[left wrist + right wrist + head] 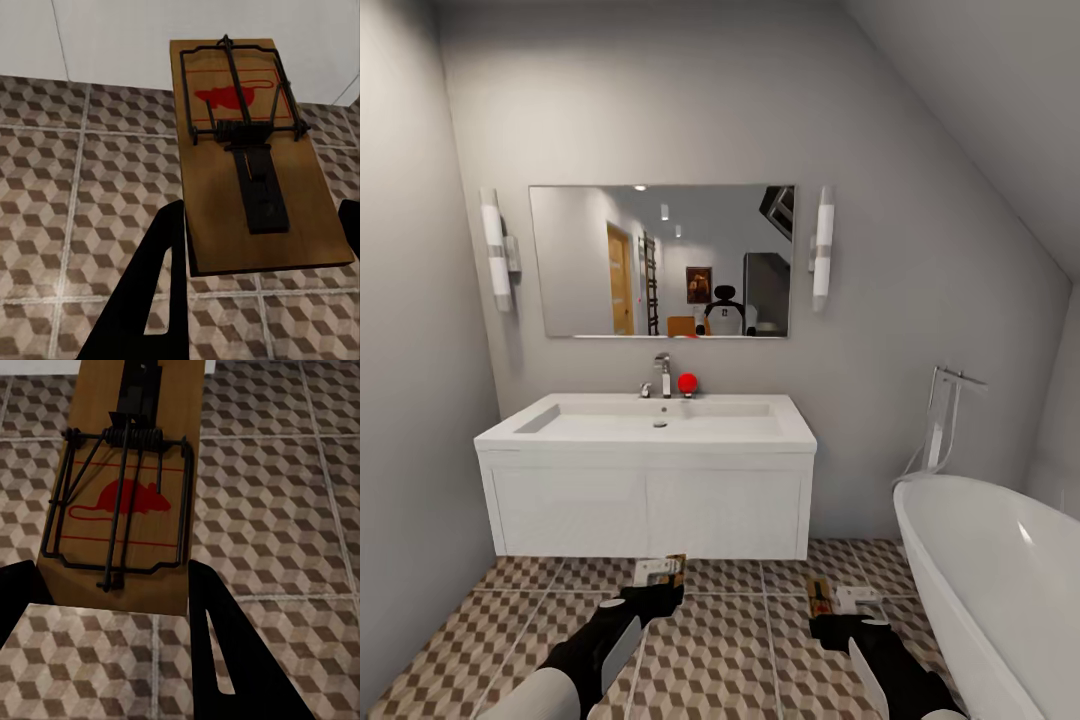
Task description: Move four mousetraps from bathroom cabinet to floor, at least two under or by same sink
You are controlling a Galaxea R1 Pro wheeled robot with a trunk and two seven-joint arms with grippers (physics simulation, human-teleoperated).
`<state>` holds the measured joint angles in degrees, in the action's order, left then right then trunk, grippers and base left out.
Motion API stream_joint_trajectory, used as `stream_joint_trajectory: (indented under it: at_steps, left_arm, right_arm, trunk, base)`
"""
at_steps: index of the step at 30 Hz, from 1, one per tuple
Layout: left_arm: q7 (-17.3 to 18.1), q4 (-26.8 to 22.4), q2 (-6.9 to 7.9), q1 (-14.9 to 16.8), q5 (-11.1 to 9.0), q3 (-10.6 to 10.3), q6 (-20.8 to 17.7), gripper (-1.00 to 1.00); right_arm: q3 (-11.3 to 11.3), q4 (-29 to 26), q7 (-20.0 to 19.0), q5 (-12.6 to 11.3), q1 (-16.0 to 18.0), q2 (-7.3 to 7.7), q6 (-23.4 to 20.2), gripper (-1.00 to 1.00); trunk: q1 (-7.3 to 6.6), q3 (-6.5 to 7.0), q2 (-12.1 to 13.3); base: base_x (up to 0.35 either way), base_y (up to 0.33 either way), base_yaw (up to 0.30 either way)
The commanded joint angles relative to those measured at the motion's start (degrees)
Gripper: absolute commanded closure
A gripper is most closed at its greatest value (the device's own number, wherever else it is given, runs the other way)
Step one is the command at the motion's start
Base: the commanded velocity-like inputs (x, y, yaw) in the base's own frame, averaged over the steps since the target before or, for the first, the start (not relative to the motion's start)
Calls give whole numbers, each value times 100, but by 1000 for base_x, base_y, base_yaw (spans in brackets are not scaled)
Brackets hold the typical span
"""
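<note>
Here the robot faces the sink [647, 440], each arm carrying a mousetrap above the bathroom floor [730, 640] by the basin's front edge. The left gripper [652, 596] pinches one mousetrap [251, 150] by its board sides; the right gripper [838, 622] clamps the other mousetrap [124, 487] likewise. These boards look light, stiff and thin; their long edges, clear of the sprung wire, seem the safest hold. The wrist views reveal the red mouse print and wire bar, which the head view leaves too small.
</note>
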<state>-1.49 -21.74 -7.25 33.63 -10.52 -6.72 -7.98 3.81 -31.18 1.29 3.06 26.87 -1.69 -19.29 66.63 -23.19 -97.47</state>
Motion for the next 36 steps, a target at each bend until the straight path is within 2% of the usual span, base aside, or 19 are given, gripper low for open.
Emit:
stream_joint_trajectory:
  at_steps: [1, 13, 36]
  left_arm:
    - [-27, -9, 23, 3, -90, -41, -28, 100]
    - [-19, 2, 97, 3, -162, -42, -22, 100]
    - [-27, 12, 101, 3, -170, -43, -28, 100]
  right_arm:
    - [32, -11, -15, 10, 2, -4, -32, 100]
    - [24, -3, -15, 32, 2, -29, -31, 100]
    - [23, 6, -31, 12, 2, -33, -25, 100]
  trunk:
    - [22, -25, -45]
    - [286, -241, -527]
    - [791, -654, -1449]
  base:
    - [0, 0, 0]
    - [0, 0, 0]
    - [0, 0, 0]
